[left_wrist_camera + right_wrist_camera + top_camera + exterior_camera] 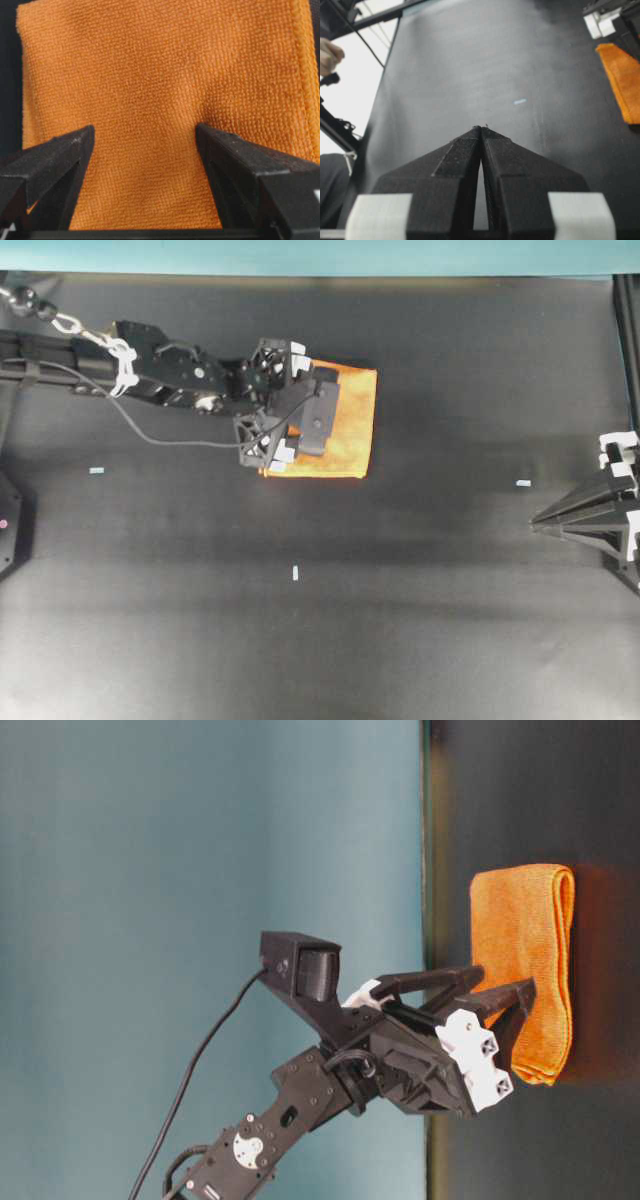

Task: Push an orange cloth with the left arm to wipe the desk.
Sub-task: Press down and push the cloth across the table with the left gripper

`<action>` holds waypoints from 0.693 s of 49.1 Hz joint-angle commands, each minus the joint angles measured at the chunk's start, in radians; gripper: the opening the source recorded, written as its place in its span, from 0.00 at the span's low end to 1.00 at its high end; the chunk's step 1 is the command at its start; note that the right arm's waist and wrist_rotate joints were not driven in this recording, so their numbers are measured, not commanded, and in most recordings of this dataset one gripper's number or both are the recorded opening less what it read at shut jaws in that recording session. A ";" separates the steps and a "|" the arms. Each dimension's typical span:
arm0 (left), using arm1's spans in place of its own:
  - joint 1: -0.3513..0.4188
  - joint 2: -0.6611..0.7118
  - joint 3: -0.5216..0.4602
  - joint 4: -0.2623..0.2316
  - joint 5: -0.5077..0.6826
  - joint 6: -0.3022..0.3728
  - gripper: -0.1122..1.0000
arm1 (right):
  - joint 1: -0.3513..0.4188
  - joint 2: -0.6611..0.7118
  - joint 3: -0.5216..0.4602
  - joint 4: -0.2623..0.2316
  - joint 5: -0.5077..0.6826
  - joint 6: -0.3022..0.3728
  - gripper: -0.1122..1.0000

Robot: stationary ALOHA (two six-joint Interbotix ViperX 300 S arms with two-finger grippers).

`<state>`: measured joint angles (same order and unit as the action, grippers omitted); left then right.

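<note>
The folded orange cloth [355, 420] [525, 920] [622, 85] lies flat on the black desk [400, 620], midway across and towards the back. The left arm [160, 365] reaches in from the left. Its gripper [310, 410] [505, 985] [145, 130] is open wide over the cloth's left half, and both fingertips [85, 137] rest on the fabric [160, 65], which dimples by the right tip. Nothing is pinched between the jaws. The right gripper [535, 525] [481, 127] sits shut at the desk's right edge, far from the cloth.
Small pale tape marks [97, 470] [295, 573] [523, 483] dot the desk. A teal wall [300, 255] runs along the back edge and a black frame post [627, 320] stands at the back right. A person's hand [327, 55] shows beyond the desk's edge.
</note>
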<state>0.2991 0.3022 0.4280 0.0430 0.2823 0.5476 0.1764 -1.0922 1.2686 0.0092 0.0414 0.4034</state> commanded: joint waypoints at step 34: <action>-0.206 -0.144 0.106 0.003 0.209 -0.069 0.83 | 0.000 0.003 -0.003 0.000 -0.008 0.000 0.10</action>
<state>0.1304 0.1733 0.5476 0.0430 0.4234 0.4786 0.1779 -1.0922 1.2717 0.0092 0.0414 0.4034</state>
